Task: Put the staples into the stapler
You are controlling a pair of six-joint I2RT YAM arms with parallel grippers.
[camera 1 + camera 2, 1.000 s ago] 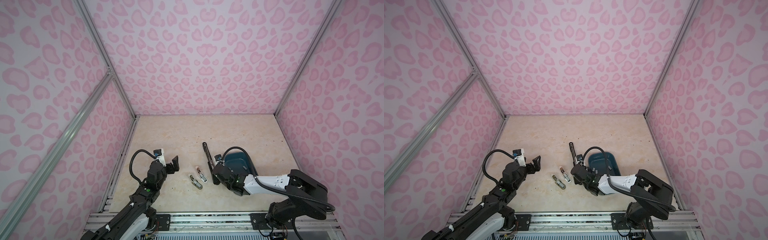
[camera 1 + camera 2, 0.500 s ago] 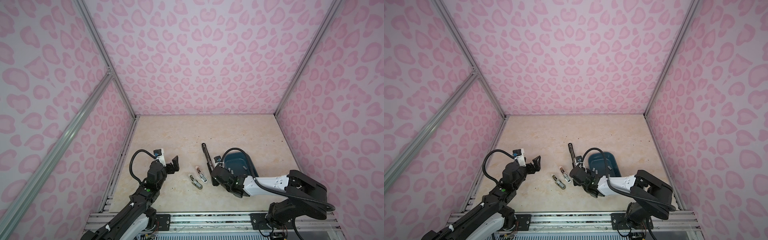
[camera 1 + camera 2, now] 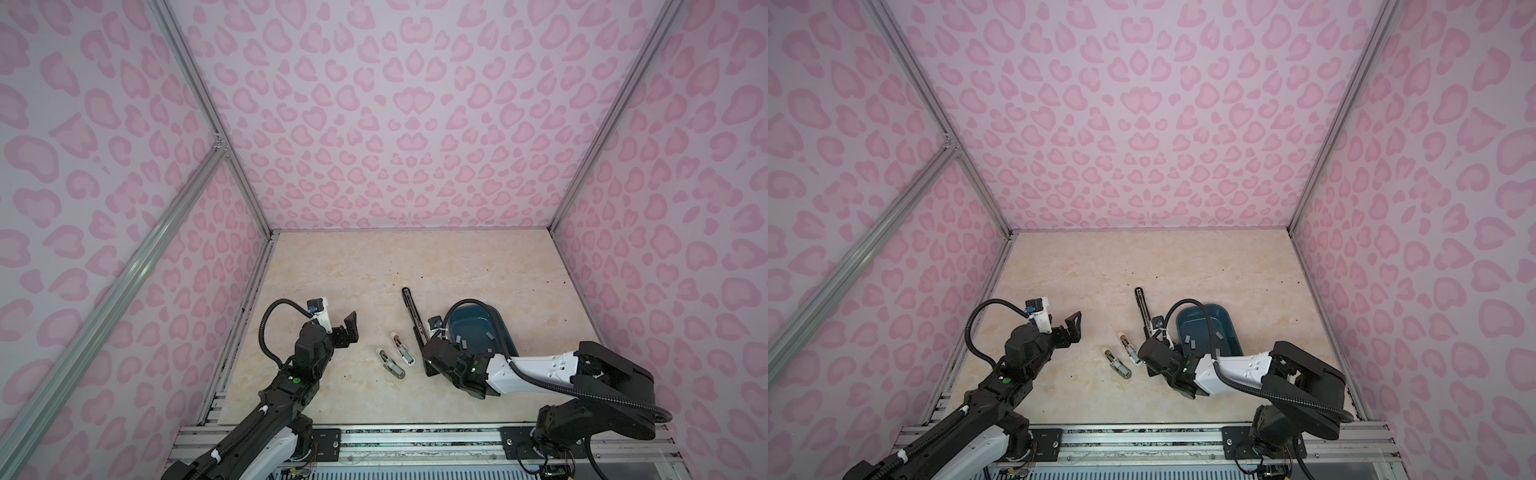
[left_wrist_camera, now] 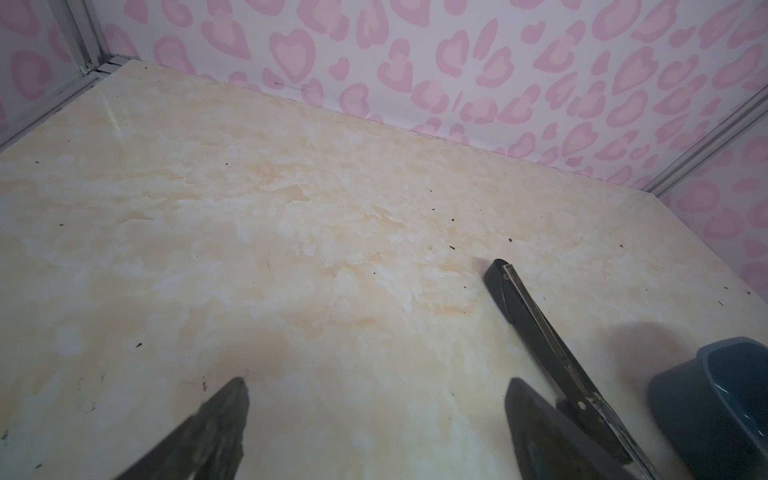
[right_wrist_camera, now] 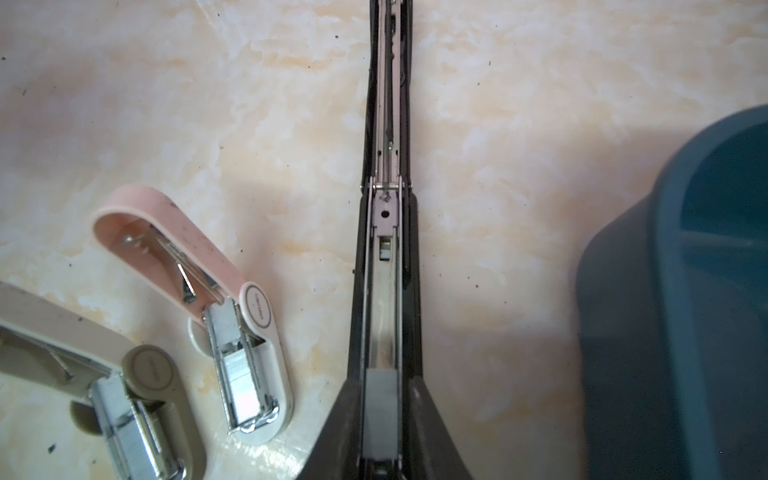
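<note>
Jaws of the right gripper (image 5: 383,388) stand a little apart, one on each side of the black stapler (image 5: 388,124), and they grip nothing. Between them a grey staple strip (image 5: 380,409) lies inside the open metal channel of this stapler, which is folded out flat and long on the worktop (image 3: 374,266). Just beside it, on the right in both top views, stands a blue tub (image 3: 500,328) with more staples (image 3: 463,344) lying loose on its bottom. On the other side lie a pink stapler (image 5: 174,237) and a beige stapler (image 5: 62,316), both opened, each with its metal magazine showing. Jaws of the left gripper (image 4: 376,386) are wide apart and empty, above the worktop, to the left of the two small staplers.
</note>
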